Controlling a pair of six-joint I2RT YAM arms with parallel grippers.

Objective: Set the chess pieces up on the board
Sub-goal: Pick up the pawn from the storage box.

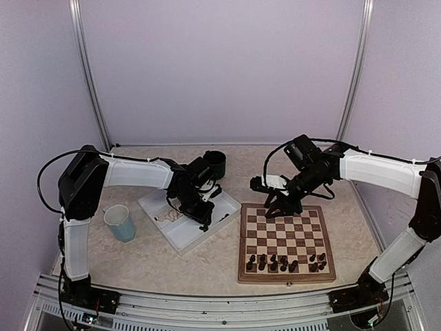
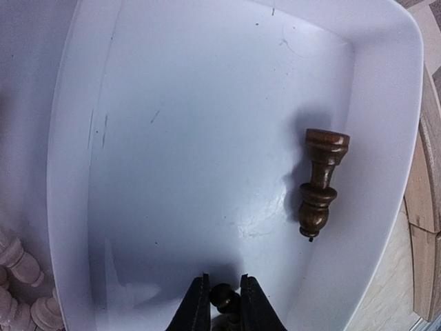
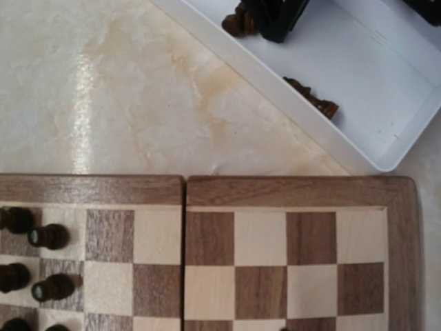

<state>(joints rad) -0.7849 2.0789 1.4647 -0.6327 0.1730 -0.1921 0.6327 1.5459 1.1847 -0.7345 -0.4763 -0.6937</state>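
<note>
Item, left arm: the left gripper [image 2: 224, 286] is reaching down into the white tray [image 2: 207, 138] with its jaws opening around the round head of a dark piece [image 2: 222, 298]. By the wrist view it is not clamped on it, and only the knob is showing and the piece's long axis cannot be read. Item, tray contents: a second dark piece [image 2: 319, 183] is lying on its side ahead and to the right of the jaws, apart from them, its long axis running alongside the tray's right wall and its base pointing away from the fingers. Pale pieces [image 2: 21, 279] are lying in the neighbouring compartment to the left. Item, destination: the board [image 1: 303, 231] is sitting just beside the tray on its right, so the carry is probably going rightward over the tray wall; the left arm is the nearer one to the tray. Dark pieces on the board [image 1: 284, 263] are standing in the two near rows, with gaps showing. Item, right arm: the right gripper [image 1: 279, 205] is hovering over the board's far edge, its jaw state unreadable in any view, and it is possibly crowding that end. Item, bystanders: a teal cup [image 1: 121, 223] to the tray's left and a black container [image 1: 215, 164] beyond it — neither is standing in the path.
</note>
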